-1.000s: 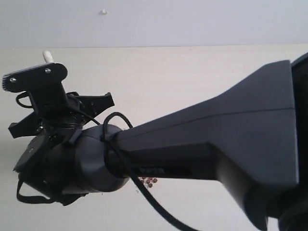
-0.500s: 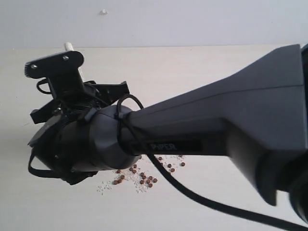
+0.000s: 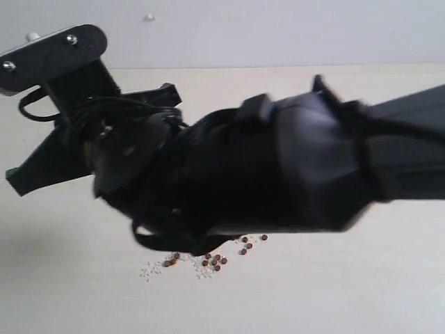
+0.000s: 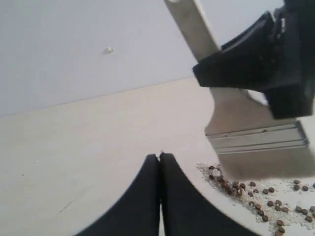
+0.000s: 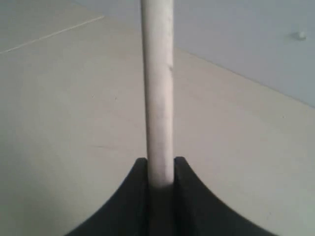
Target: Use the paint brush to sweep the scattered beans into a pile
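Note:
The paint brush stands nearly upright in the left wrist view, its pale wooden handle [image 4: 191, 25] rising from the silver band [image 4: 258, 140], its cream bristles [image 4: 268, 166] held up clear of the table. My right gripper [image 5: 160, 166] is shut on the handle [image 5: 157, 83]; its black fingers [image 4: 246, 63] clamp the wood above the band. My left gripper [image 4: 160, 157] is shut and empty, hovering beside the beans. In the exterior view the blurred right arm [image 3: 292, 167] hides the brush, and the beans [image 3: 211, 261] lie below it among whitish grains.
The pale table [image 3: 361, 285] runs back to a grey-white wall [image 3: 243, 31]. The right arm's bulk spans most of the exterior view. Bare tabletop [image 4: 74, 147] lies beyond the left gripper.
The right arm has swung up and towards the camera, now blurred. Beans that it hid a second ago show on the table below it.

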Motion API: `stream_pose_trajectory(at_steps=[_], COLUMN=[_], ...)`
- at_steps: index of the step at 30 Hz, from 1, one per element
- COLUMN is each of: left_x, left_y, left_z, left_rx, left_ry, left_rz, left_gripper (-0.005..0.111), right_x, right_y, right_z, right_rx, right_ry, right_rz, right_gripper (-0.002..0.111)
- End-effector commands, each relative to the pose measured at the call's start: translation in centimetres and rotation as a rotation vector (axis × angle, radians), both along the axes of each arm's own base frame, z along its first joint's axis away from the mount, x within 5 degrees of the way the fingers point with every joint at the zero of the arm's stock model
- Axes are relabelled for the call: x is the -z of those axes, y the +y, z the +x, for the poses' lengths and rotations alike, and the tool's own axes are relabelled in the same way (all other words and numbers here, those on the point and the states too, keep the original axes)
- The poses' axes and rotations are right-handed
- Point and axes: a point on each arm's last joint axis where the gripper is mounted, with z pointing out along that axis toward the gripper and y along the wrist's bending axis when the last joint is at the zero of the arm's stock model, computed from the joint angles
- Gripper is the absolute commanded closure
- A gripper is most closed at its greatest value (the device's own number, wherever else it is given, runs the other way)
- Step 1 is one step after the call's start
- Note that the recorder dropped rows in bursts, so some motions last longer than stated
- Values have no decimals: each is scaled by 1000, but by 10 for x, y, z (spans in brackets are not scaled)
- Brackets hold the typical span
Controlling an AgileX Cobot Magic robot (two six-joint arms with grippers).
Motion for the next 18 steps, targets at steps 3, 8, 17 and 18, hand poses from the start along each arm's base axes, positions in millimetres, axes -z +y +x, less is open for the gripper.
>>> stream_pose_trajectory(at_steps=[3,8,17,18], left_x=[-1,-1,-1,-1], left_y=[0,0,0,0], left_z=[0,0,0,0], left_rx=[-2,-2,-2,-2], left_ry=[-6,-6,-6,-6], left_rz=[-4,-4,-4,-4], left_gripper=[107,107,107,107], right_x=[-20,-30,32,36], right_y=[-38,-49,-112,-118], right_z=[-25,-43,-58,-56], right_rx=[-566,-952,-838,-769], right_ry=[16,25,-232,-244], right_rz=[-128,-4,294,292], right_gripper=[108,108,108,108])
